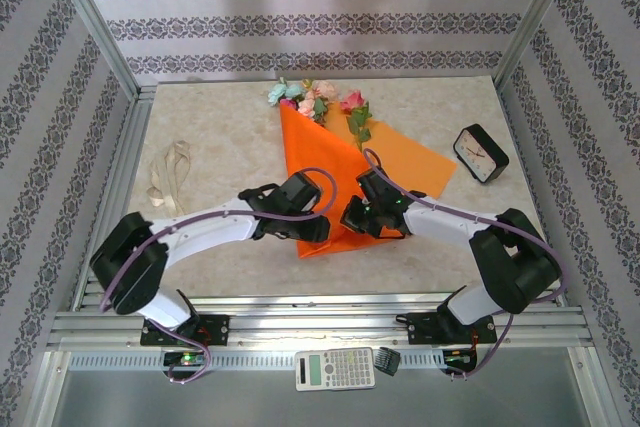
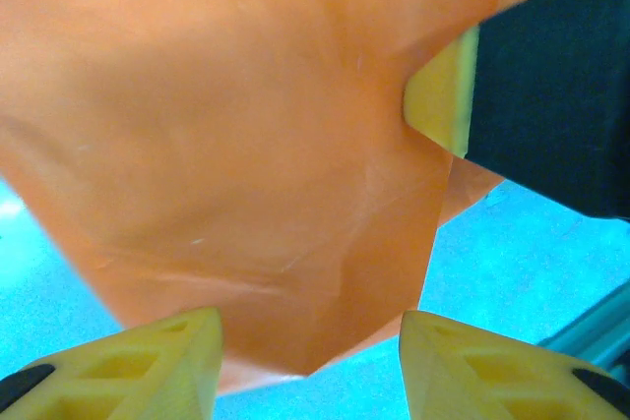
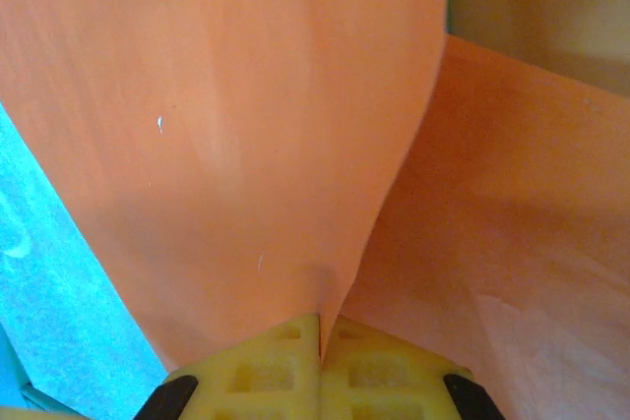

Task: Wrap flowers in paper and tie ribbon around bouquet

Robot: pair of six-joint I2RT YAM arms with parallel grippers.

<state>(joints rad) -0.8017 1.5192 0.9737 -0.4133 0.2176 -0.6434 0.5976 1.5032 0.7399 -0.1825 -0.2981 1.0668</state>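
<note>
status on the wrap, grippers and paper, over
Left gripper open at near corner of paper. Right gripper shut on a paper fold. Flowers at far end; ribbon apart, left.

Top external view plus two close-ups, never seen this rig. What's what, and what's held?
Two robot arms are bolted at the near edge of the table. The wide picture looks down from above and behind them. Each close-up is from a wrist camera, with its own yellow fingers at the bottom. On the table lie orange paper folded over flowers, a beige ribbon to the left and a black clock to the right. A calculator lies just off the near edge. The right gripper is pinched shut on a fold of the paper. The left gripper is open, with the paper's corner between its fingers, not gripped.
</note>
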